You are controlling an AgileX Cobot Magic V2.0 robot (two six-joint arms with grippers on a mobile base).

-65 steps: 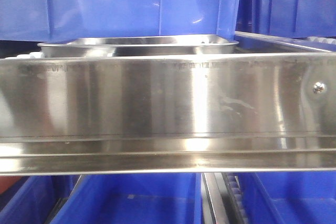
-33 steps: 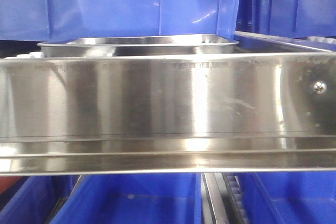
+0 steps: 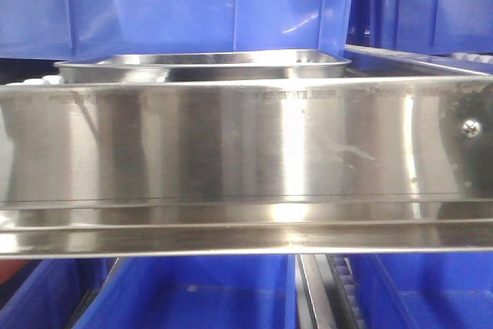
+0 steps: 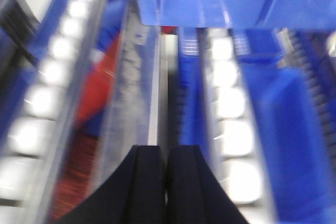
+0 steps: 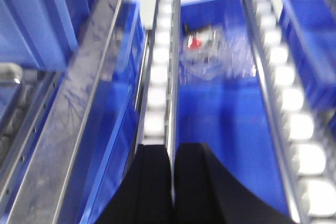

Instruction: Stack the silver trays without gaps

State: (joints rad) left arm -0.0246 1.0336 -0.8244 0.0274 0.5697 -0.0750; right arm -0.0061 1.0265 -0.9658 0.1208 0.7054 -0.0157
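- one silver tray (image 3: 202, 67) shows in the front view, at 12 o'clock from the picture's centre. it is shallow and shiny, with rounded corners and a flat rolled rim. only its rim and near wall show, so i cannot tell what is inside it or whether another tray lies under it.
- a long flat steel rail (image 3: 231, 144) crosses the front view just in front of the tray. its surface is brushed and mirror-like, and one screw (image 3: 470, 126) sits at 3 o'clock.
- smooth plastic blue bins (image 3: 154, 5) stand behind the tray at 12 o'clock, and more of them lie below the rail at 6 o'clock.
- the left gripper (image 4: 167, 153) is matte black. its two fingers are pressed together with only a thin slit between, and they hold nothing. this view is blurred.
- two rows of white rollers (image 4: 231, 103) run from 6 to 12 o'clock in the left wrist view, with a red patch (image 4: 97, 85) at 9 o'clock.
- the right gripper (image 5: 172, 153) is also black, with its fingers together and nothing between them.
- in the right wrist view, a blue bin at 12 o'clock holds a crumpled clear wrapping (image 5: 212, 53) with a small red spot.
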